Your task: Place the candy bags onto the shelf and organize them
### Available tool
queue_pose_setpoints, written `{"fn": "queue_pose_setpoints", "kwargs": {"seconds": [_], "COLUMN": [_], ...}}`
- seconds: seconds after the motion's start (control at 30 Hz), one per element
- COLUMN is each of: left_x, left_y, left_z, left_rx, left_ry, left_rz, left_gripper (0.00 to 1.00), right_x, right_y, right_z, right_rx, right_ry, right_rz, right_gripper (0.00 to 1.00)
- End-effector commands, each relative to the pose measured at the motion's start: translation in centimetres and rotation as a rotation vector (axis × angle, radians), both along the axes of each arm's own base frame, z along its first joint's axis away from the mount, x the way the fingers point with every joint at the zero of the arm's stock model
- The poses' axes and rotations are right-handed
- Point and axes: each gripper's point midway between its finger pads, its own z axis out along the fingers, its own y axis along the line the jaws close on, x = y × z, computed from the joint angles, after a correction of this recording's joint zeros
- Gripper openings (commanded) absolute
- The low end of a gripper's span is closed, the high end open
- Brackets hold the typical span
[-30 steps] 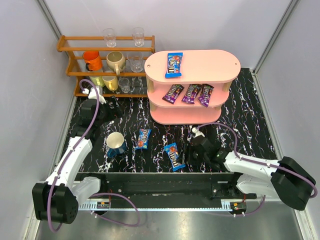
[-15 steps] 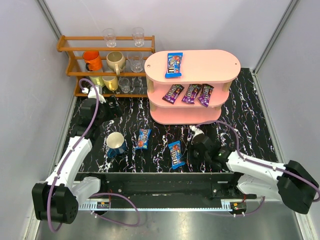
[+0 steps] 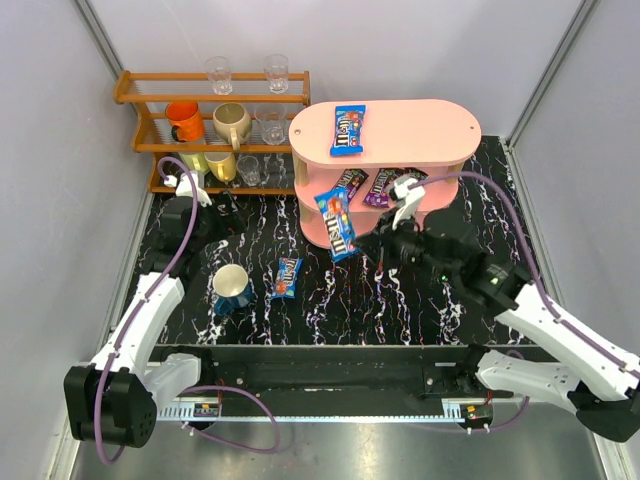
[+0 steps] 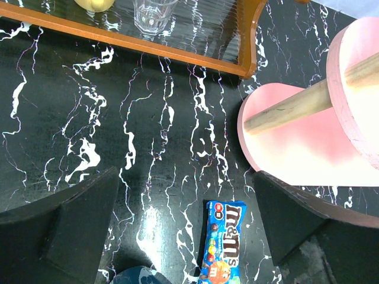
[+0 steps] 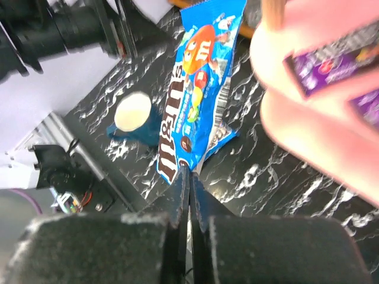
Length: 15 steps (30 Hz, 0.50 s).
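Black marbled desk (image 3: 480, 290) between grey walls, with a blue bag (image 3: 337, 222) held in the air in front of the pink shelf (image 3: 420, 125)

The right gripper (image 5: 188, 175) is pressed together on the lower edge of that bag, which hangs tilted against the shelf's left front, level with its middle and bottom boards and clear of the desk. A second blue bag (image 3: 348, 130) lies flat on the shelf's top board near its left end. The purple bags (image 3: 384, 186) lie side by side on the middle board, partly hidden by the right arm. A third blue bag (image 4: 224, 242) lies on the desk to the front left of the shelf, just beside a dark blue mug (image 3: 231, 288). The left gripper (image 4: 186, 195) is spread wide and holds nothing, hovering over the desk left of the shelf, near the wooden rack (image 3: 140, 90)
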Motion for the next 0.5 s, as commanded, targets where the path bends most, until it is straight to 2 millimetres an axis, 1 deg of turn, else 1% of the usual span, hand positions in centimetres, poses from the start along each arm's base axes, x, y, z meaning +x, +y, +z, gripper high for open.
{"fn": "queue_pose_setpoints", "kwargs": {"seconds": [0.0,0.03,0.07,0.1,0.13,0.17,0.2,0.23,0.27,0.3,0.33,0.37,0.4,0.43,0.47], "left_x": [0.9,0.9,0.9,0.8,0.8,0.8,0.8,0.8,0.8,0.8,0.8,0.8,0.8,0.8,0.8], "left_y": [0.4,0.4,0.5,0.5,0.6,0.6,0.7,0.7,0.7,0.8,0.7,0.7,0.7,0.7,0.7], "left_z": [2.8,2.9,3.0,2.8,2.9,3.0,2.9,3.0,3.0,3.0,3.1,3.0,3.1,3.2,3.2], "left_rx": [0.011,0.012,0.014,0.015,0.017,0.017,0.02,0.02,0.021,0.021,0.021,0.02,0.021,0.021,0.02], "left_ry": [-0.08,-0.081,-0.085,-0.082,-0.082,-0.084,-0.083,-0.084,-0.084,-0.084,-0.087,-0.086,-0.087,-0.089,-0.089], "left_rz": [0.012,0.015,0.017,0.018,0.021,0.021,0.024,0.024,0.026,0.027,0.027,0.026,0.027,0.027,0.024], "left_gripper": [0.99,0.99,0.99,0.99,0.99,0.99,0.99,0.99,0.99,0.99,0.99,0.99,0.99,0.99,0.99], "right_x": [2.2,2.8,3.2,4.1,5.4,6.3,7.5,8.1,8.8,10.6,11.2,11.7,13.4,13.7,14.8], "right_y": [-1.5,-2.0,-2.5,-2.5,-3.6,-4.7,-4.8,-5.5,-5.8,-6.5,-6.6,-6.9,-7.7,-7.6,-7.4], "right_z": [8.1,9.4,12.0,12.9,13.7,15.9,16.0,17.5,17.9,17.6,17.7,18.6,17.9,18.7,17.7], "right_rx": [-0.027,-0.026,0.005,0.005,0.001,0.028,0.018,0.046,0.059,0.057,0.065,0.081,0.065,0.083,0.063], "right_ry": [-0.247,-0.278,-0.321,-0.337,-0.348,-0.371,-0.361,-0.372,-0.368,-0.346,-0.337,-0.341,-0.316,-0.318,-0.287], "right_rz": [-0.062,-0.103,-0.135,-0.17,-0.267,-0.333,-0.372,-0.413,-0.431,-0.475,-0.466,-0.474,-0.507,-0.485,-0.481], "right_gripper": [0.0,0.0,0.0,0.0,0.0,0.0,0.0,0.0,0.0,0.0,0.0,0.0,0.0,0.0,0.0]}}
